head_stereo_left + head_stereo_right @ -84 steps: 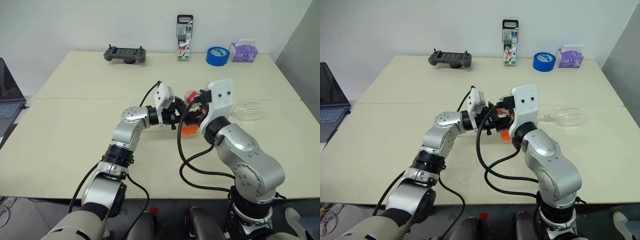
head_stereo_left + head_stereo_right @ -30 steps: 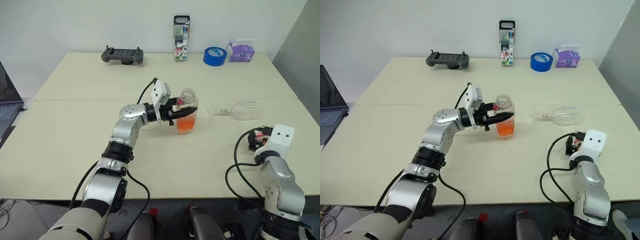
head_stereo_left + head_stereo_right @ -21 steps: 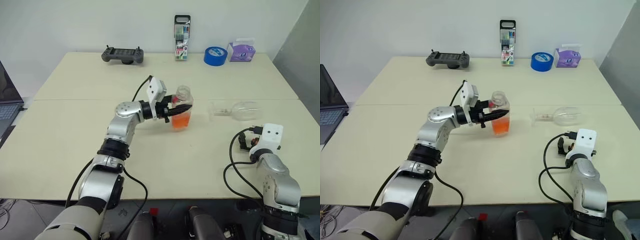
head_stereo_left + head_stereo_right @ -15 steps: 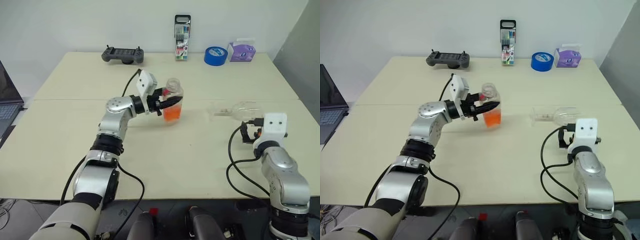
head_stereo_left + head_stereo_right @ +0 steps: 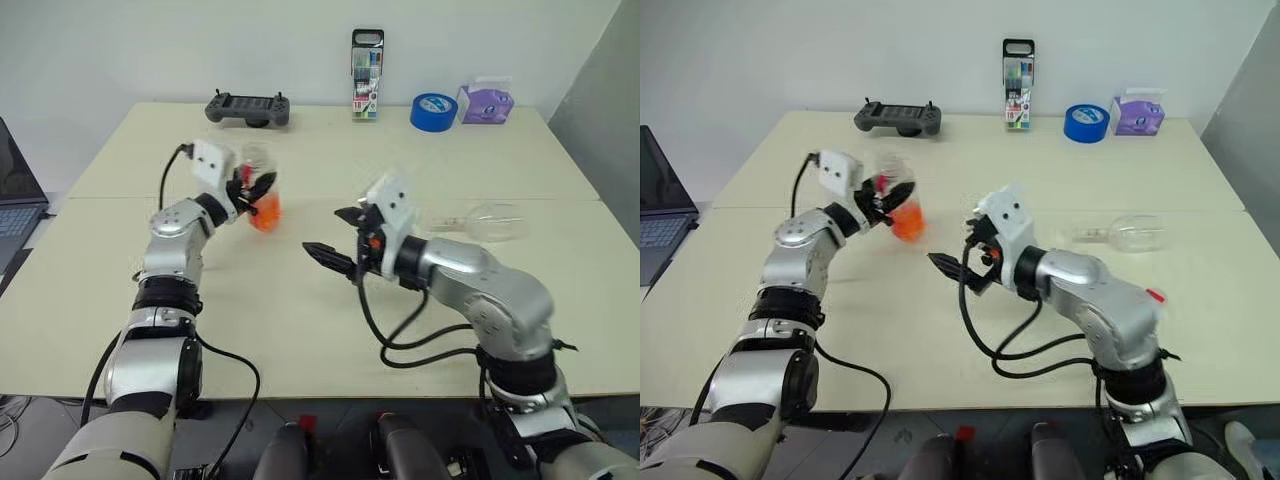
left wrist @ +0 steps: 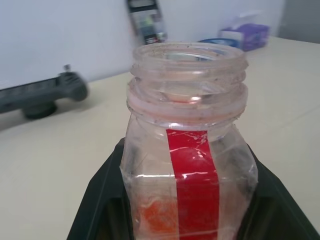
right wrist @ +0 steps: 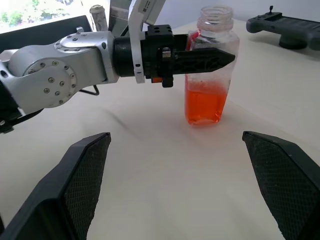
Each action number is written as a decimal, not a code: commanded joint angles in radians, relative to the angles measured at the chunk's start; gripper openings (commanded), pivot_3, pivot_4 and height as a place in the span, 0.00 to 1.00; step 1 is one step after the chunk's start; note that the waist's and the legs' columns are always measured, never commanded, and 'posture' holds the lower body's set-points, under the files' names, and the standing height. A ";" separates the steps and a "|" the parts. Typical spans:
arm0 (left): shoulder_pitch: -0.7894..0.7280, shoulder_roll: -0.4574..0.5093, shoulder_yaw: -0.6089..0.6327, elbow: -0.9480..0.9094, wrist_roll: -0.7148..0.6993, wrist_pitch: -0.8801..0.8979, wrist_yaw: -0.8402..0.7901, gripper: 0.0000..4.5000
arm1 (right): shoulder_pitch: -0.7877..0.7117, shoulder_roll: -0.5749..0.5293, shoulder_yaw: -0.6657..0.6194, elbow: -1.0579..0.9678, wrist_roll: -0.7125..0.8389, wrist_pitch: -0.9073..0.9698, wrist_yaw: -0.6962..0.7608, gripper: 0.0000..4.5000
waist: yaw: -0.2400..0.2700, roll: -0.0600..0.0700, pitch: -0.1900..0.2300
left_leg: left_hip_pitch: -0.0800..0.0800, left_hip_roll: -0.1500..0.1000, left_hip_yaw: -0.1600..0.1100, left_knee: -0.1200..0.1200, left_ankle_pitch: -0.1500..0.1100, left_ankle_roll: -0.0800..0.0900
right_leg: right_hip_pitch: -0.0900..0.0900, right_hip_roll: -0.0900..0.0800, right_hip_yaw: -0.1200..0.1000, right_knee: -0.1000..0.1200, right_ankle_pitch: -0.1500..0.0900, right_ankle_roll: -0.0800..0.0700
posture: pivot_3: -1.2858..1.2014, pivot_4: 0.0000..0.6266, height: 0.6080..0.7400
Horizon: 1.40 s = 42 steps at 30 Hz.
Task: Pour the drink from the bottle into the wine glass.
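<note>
Bottle held upright on the table's left part; glass lying on its side at right.

Head view: left gripper (image 5: 252,190) clenched on the bottle (image 5: 262,193), mouth up; wine glass (image 5: 487,219) lies lengthwise across the table (image 5: 300,330). Left wrist view: bottle uncapped, long axis vertical, drink (image 6: 155,218) low inside. Right wrist view: right gripper (image 7: 187,192) spread wide, grasping nothing, facing the bottle.

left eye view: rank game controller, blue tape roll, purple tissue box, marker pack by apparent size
1. game controller, widest
2. marker pack, tallest, narrower
3. and 4. purple tissue box and blue tape roll: look alike, no ranking.
All stand along the table's far edge, so nearness hardly skews this.
</note>
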 commanded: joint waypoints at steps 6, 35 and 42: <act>0.071 0.000 0.102 -0.114 -0.063 0.012 0.121 0.40 | -0.084 0.080 0.031 0.207 -0.128 -0.219 -0.036 1.00 | 0.007 0.000 0.000 | 0.000 0.001 -0.001 0.000 0.000 0.000 | -0.001 -0.004 -0.001 0.001 0.000 0.000 | 0.52 0.24 1.00; 0.110 0.022 0.069 -0.165 -0.052 0.086 0.133 0.99 | -0.042 0.053 -0.005 0.228 -0.135 -0.241 -0.003 1.00 | 0.007 0.000 0.000 | 0.001 0.001 0.000 -0.001 0.000 0.000 | -0.001 -0.003 -0.001 0.002 0.000 0.000 | 0.52 0.24 1.00; 0.155 0.031 0.070 -0.251 -0.053 0.123 0.128 0.99 | -0.044 0.042 -0.016 0.244 -0.140 -0.253 0.004 1.00 | 0.007 0.000 0.000 | 0.001 0.001 0.000 -0.001 0.000 0.000 | -0.001 -0.003 -0.001 0.002 0.000 0.000 | 0.52 0.24 1.00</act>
